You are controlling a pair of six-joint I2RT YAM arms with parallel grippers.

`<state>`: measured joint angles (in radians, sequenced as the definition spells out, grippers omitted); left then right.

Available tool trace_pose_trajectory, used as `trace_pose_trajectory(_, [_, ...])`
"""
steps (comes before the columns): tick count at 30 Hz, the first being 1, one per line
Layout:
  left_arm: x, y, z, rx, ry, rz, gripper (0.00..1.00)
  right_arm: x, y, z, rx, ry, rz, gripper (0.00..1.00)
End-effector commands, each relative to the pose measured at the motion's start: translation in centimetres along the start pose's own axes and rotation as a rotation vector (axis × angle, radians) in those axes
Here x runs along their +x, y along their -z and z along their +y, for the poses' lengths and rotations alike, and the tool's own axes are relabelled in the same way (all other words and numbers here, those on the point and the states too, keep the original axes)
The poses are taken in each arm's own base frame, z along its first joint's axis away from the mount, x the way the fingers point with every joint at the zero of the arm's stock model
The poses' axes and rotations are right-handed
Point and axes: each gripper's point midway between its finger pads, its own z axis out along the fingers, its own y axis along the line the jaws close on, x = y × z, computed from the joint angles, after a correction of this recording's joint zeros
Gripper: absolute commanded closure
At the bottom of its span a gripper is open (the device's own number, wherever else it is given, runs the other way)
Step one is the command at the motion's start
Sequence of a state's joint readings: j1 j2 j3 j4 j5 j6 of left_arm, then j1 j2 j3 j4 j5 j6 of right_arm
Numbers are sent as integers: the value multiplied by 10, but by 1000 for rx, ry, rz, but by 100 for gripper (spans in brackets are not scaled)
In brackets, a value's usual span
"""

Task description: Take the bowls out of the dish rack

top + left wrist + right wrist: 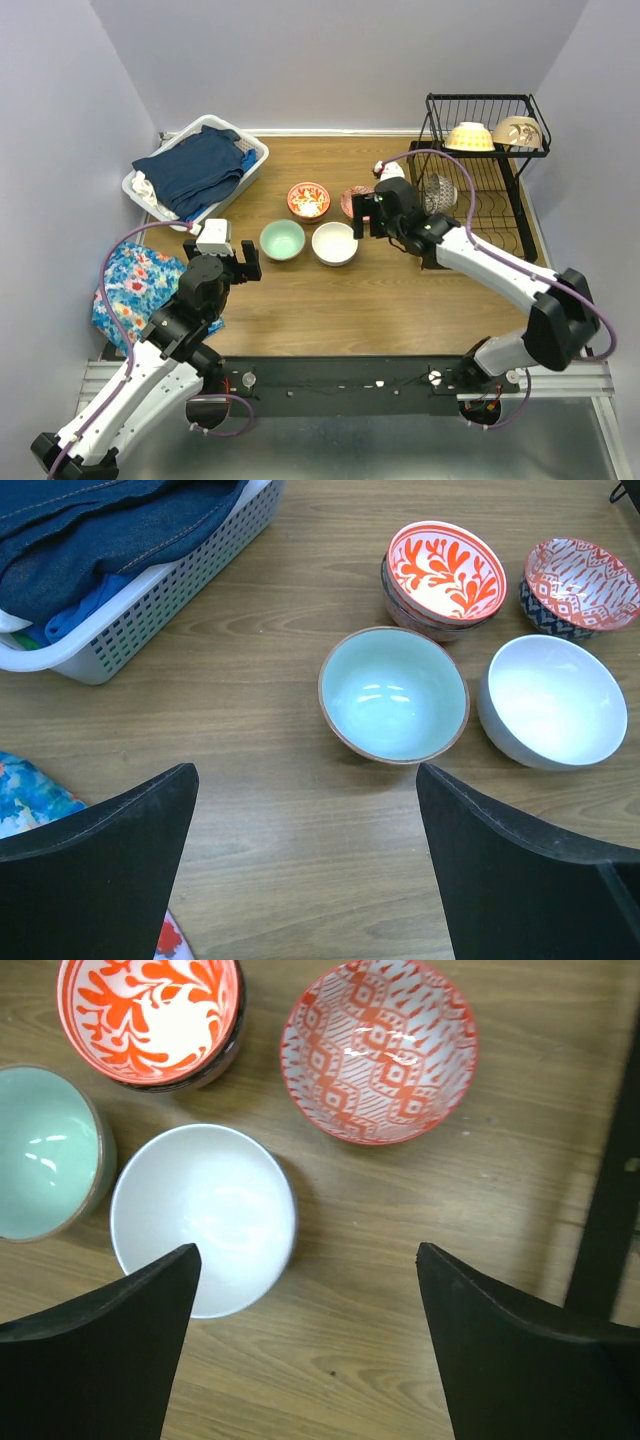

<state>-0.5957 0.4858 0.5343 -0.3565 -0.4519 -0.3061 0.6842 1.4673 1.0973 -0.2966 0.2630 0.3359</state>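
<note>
Wooden table [400,300] under bowls [334,243], dish rack [497,216], white basket [256,152], floral cloth [135,280]

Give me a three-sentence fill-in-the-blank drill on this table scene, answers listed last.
1. Of the mint green bowl and the white bowl, the ____ one lies nearer the dish rack.
2. The cream-yellow bowl and beige bowl rest on its ____ tier.
3. The left gripper and right gripper both stand ____, holding nothing.
Missing words: white; top; open.

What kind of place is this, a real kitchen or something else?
Probably a staged robot test cell, not a kitchen: plain walls box in one wooden table, arms are bolted to a rail at its edge, and a dish rack shares it with a laundry basket.
</note>
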Motion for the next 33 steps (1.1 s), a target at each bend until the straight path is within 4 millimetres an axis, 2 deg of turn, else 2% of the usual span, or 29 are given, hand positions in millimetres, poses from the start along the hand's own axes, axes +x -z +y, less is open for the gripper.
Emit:
trace_pose_trajectory(1, [-5,-1,-2,11,9,-21,1,-2,11,-41,134,2,-80,0])
trace_pose_trajectory(3, [-6,-1,-2,9,8,-20,1,-6,17,-59,155,-30,-101,0])
trace_pose_trajectory(4, [-6,-1,-2,11,8,-21,1,0,17,-67,164,-39,-94,0])
trace_pose_trajectory(5, [-6,0,-2,10,10,-22,1,-1,17,-83,193,-66,-101,0])
trace_pose_trajectory(7, [-6,0,-1,7,13,-24,1,-7,23,-96,184,-105,-139,0])
trace_pose_trajectory(8, [-6,0,-1,5,12,-23,1,-1,23,-115,211,-136,-136,0])
trace_pose_trajectory(10, [-6,0,-1,5,12,-23,1,-11,31,-121,157,-177,-192,0])
trace_pose_trajectory(11, [-6,0,-1,6,13,-25,1,-5,31,-137,172,-196,-193,0])
trace_pose_trajectory(13, [-5,0,0,1,13,-23,1,-13,36,-143,134,-206,-244,0])
trace_pose_trajectory(14, [-6,0,0,-2,15,-24,1,-12,37,-158,156,-219,-254,0])
trace_pose_trajectory(15, [-5,0,1,-4,14,-23,1,-5,36,-159,130,-230,-244,0])
trace_pose_trajectory(17, [-5,0,0,-4,14,-20,1,-15,39,-178,125,-275,-302,0])
trace_pose_trajectory(18, [-5,0,1,-5,15,-22,1,-9,37,-177,86,-291,-295,0])
trace_pose_trajectory(20, [-5,-1,1,-5,14,-20,1,-15,38,-193,89,-327,-346,0])
trace_pose_trajectory(21, [-5,-1,1,-5,15,-22,1,-15,37,-190,60,-321,-355,0])
trace_pose_trajectory(23, [-4,-1,0,-6,12,-16,1,-17,37,-209,80,-336,-398,0])
trace_pose_trajectory(25, [-4,-2,-1,1,10,-13,1,-16,34,-214,57,-345,-413,0])
trace_pose_trajectory(26, [-3,-2,-2,5,8,-11,1,-19,36,-225,67,-370,-447,0])
trace_pose_trajectory(28, [-2,-2,-2,4,7,-8,1,-18,32,-229,40,-380,-462,0])
trace_pose_trajectory(33, [-2,-3,-2,6,5,-8,1,-30,25,-232,-3,-301,-503,0])
